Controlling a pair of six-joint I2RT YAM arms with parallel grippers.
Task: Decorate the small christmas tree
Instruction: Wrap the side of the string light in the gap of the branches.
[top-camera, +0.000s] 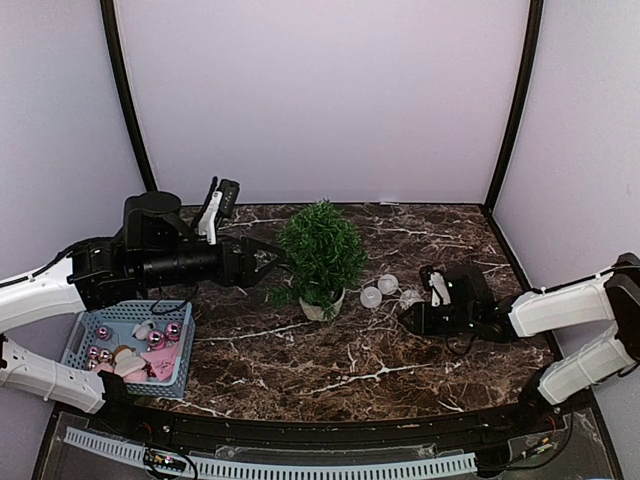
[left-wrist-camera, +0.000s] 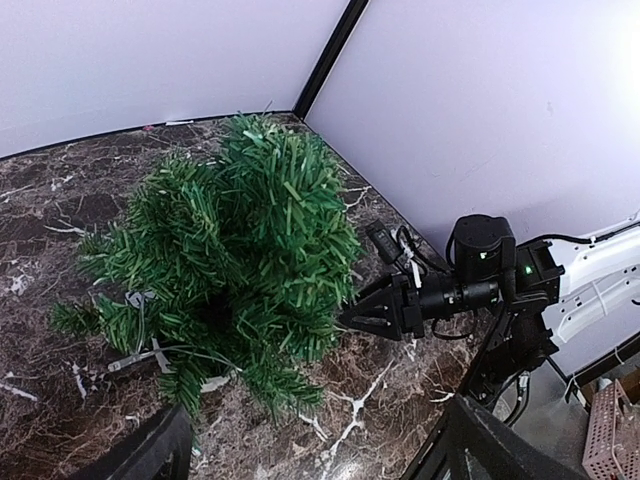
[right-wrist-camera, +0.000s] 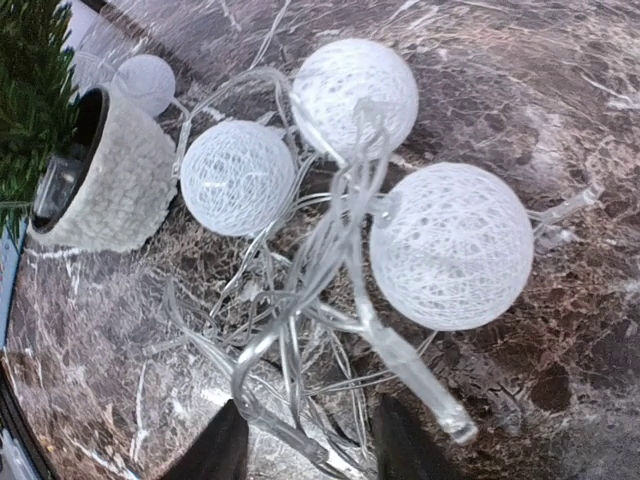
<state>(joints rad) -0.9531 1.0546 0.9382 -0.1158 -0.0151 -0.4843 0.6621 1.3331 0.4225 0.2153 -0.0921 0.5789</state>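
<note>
The small christmas tree (top-camera: 321, 252) stands in its white pot (top-camera: 322, 305) mid-table; its green branches (left-wrist-camera: 230, 235) fill the left wrist view. My left gripper (top-camera: 270, 266) hovers at the tree's left side, open and empty, its dark fingers (left-wrist-camera: 150, 455) wide apart at the bottom of its own view. A string of white woven ball lights (right-wrist-camera: 450, 245) on clear wire lies right of the pot (right-wrist-camera: 115, 190). My right gripper (right-wrist-camera: 305, 450) is low over the tangled wire (right-wrist-camera: 300, 340), its jaws apart with wire loops between them, and shows again in the top view (top-camera: 408, 318).
A light-blue basket (top-camera: 100, 325) with pink baubles and other ornaments sits at the near left. Purple walls enclose the marble table (top-camera: 330, 370) on three sides. The right arm (left-wrist-camera: 470, 290) reaches in behind the tree in the left wrist view.
</note>
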